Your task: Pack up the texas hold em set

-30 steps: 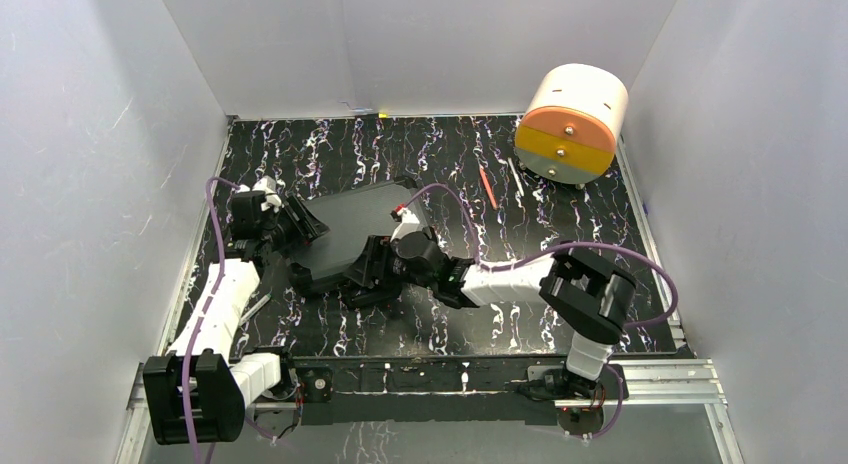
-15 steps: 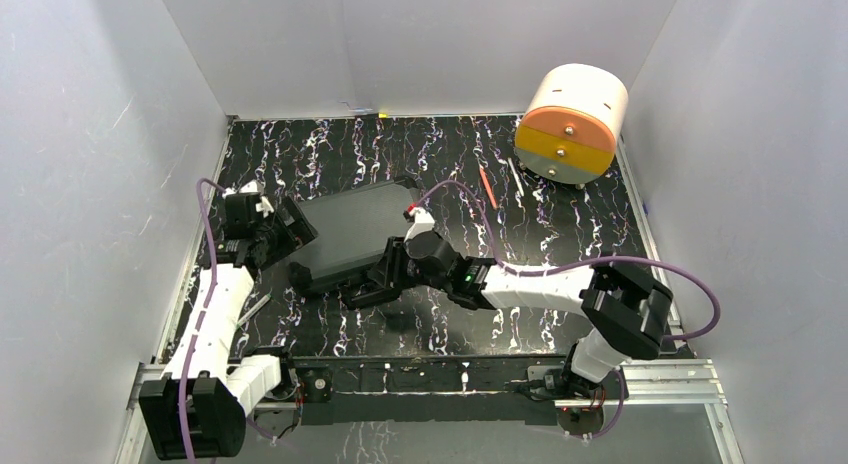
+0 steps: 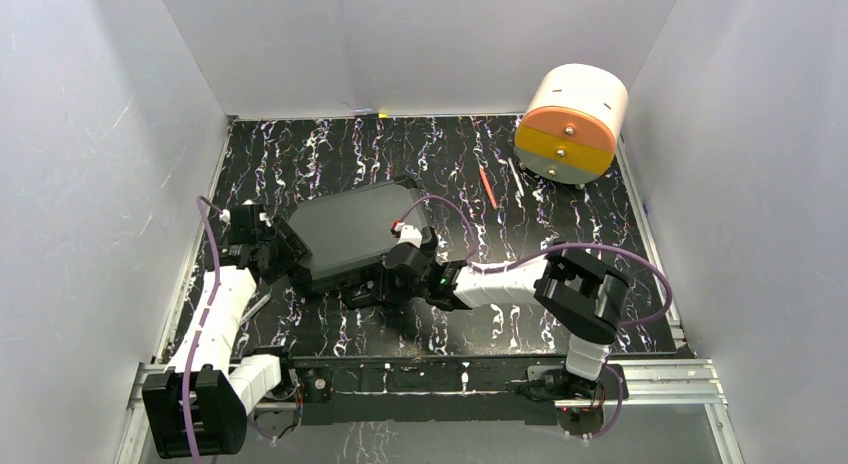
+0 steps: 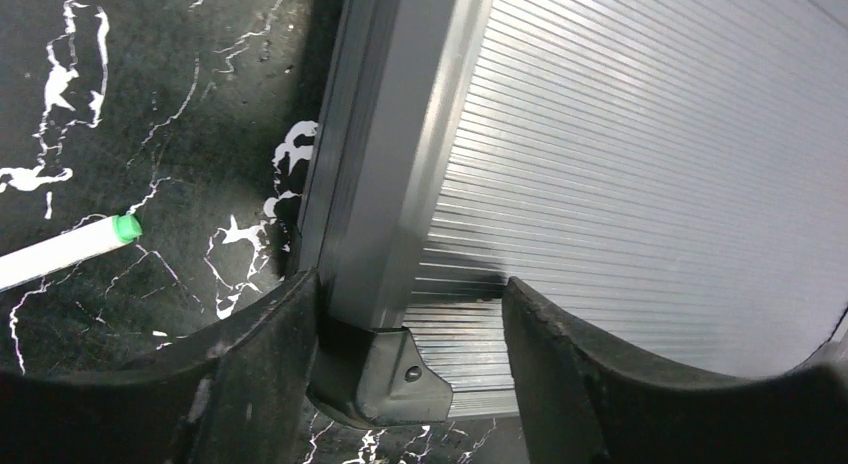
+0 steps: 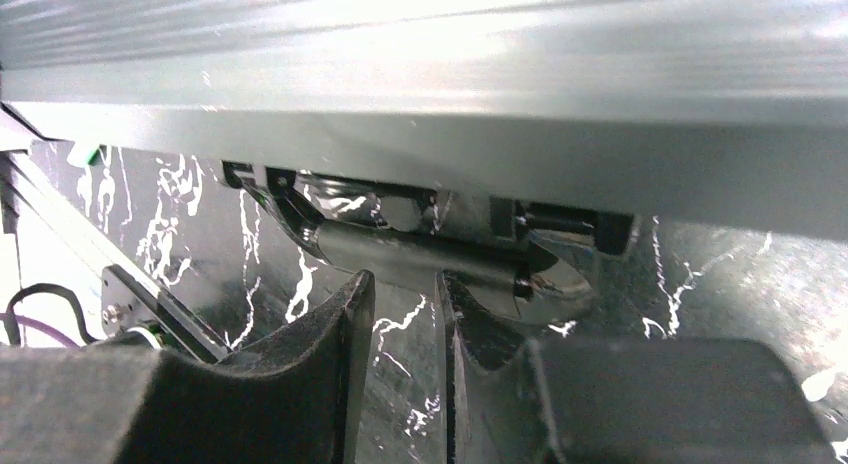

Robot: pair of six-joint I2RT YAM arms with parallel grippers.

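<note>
The black hard case point(image 3: 352, 234) lies flat on the marbled table with its lid down. Chips, card decks and dealer buttons are hidden. My left gripper point(image 3: 278, 252) is at the case's left corner. In the left wrist view it point(image 4: 410, 279) is open, its fingers straddling the corner cap point(image 4: 380, 376) and the ribbed lid point(image 4: 640, 164). My right gripper point(image 3: 375, 284) is at the case's front edge. In the right wrist view it point(image 5: 402, 279) is nearly closed on nothing, just below the case handle point(image 5: 420, 254).
A big white-and-orange cylinder point(image 3: 572, 124) stands at the back right, with an orange pen point(image 3: 487, 187) and a white pen point(image 3: 515, 176) in front of it. A white pen with a green tip point(image 4: 60, 249) lies left of the case. White walls enclose the table.
The case lid has stayed down flat. My left gripper has moved nearer and lower to the case's left corner. My right gripper has drawn back to the front edge.
</note>
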